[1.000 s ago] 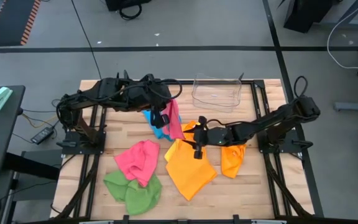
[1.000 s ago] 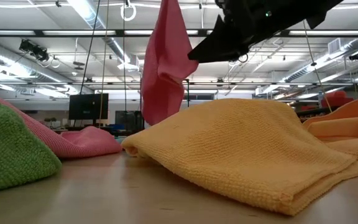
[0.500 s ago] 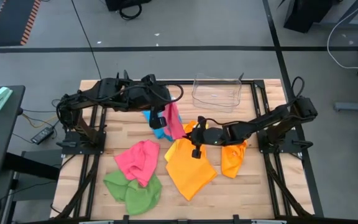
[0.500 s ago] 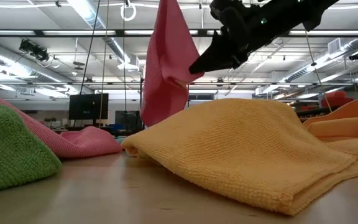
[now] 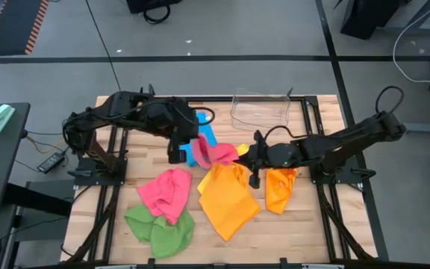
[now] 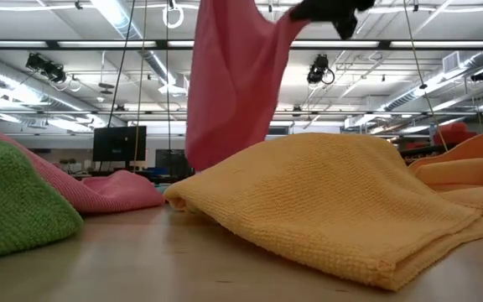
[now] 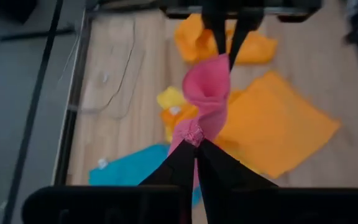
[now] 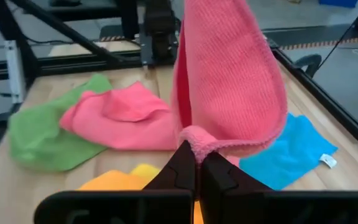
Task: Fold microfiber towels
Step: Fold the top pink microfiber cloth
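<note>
A pink microfiber towel [image 5: 216,153] hangs in the air over the middle of the table, between my two grippers. My left gripper [image 5: 198,144] is shut on one end and my right gripper [image 5: 245,153] on the other. Below it a blue towel [image 5: 202,140] and a small yellow one [image 7: 169,99] lie flat on the wood. A large orange towel [image 5: 228,198] lies toward the near edge, a second orange one [image 5: 279,190] to its right. Another pink towel [image 5: 166,190] lies crumpled, overlapping a green one [image 5: 161,228]. My left gripper pinches a bunched corner [image 7: 193,132] of the pink towel between its two fingers, coming slanting down from the table's left. The towel runs away from that corner toward the other gripper, clear of the table. My right gripper pinches a bunched corner [image 8: 195,137] of the pink towel between its two fingers, reaching nearly level from the table's right. The cloth [image 8: 229,74] rises from the corner as a slack fold toward the left gripper; its middle [image 6: 225,109] sags between the two holds.
A clear plastic bin [image 5: 260,110] stands at the far edge, right of the middle. Bare wood shows at the near right corner [image 5: 297,235] and at the left [image 5: 136,161]. The table's dark frame rails run along both sides.
My right gripper has shut on the hanging pink towel's lower part, then risen and moved toward the table's right edge. The towel, which hung straight down from my left gripper, is now lifted at its lower end and spread between both grippers. My left gripper has rolled.
</note>
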Action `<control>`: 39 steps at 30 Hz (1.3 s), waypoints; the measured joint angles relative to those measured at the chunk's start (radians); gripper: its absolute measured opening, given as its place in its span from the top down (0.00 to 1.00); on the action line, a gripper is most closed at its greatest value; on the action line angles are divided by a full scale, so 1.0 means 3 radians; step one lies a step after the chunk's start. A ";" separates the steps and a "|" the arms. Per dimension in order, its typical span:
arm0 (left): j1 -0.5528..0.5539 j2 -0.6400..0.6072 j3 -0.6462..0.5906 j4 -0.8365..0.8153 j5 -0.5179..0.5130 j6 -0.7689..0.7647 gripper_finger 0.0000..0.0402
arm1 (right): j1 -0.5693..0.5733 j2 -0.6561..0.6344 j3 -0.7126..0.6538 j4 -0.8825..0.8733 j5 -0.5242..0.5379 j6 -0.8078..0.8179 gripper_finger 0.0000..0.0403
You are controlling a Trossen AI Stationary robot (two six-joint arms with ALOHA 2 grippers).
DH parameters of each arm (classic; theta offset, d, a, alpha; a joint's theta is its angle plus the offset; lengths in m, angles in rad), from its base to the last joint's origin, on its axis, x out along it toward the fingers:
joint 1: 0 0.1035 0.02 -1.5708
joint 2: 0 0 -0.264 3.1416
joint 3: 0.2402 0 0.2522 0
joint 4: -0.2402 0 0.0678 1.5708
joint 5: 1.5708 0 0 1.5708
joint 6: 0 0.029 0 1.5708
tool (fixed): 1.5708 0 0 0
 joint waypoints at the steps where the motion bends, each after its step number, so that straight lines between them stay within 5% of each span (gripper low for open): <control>1: -0.0019 -0.0013 0.0000 0.0045 0.0045 0.0029 0.96 | 0.0040 0.0000 0.0106 -0.0152 -0.0006 -0.0006 0.98; 16: -0.0664 -0.0222 0.0004 0.0329 0.0222 -0.0210 0.92 | 0.0714 0.0245 0.1389 -0.1313 -0.0049 -0.0172 0.98; 23: -0.0939 -0.0168 0.0004 0.0330 0.0215 -0.0423 0.98 | 0.0917 0.0239 0.1434 -0.1373 -0.0575 0.0029 0.98; 29: -0.1149 0.0012 0.0001 0.0313 0.0212 -0.0495 0.93 | 0.1092 0.0240 0.1434 -0.1438 -0.0793 0.0081 0.96; 39: -0.1246 0.0333 -0.0101 -0.0227 0.0029 -0.0669 0.98 | 0.1006 0.0243 0.1431 -0.2182 -0.0402 0.0218 0.96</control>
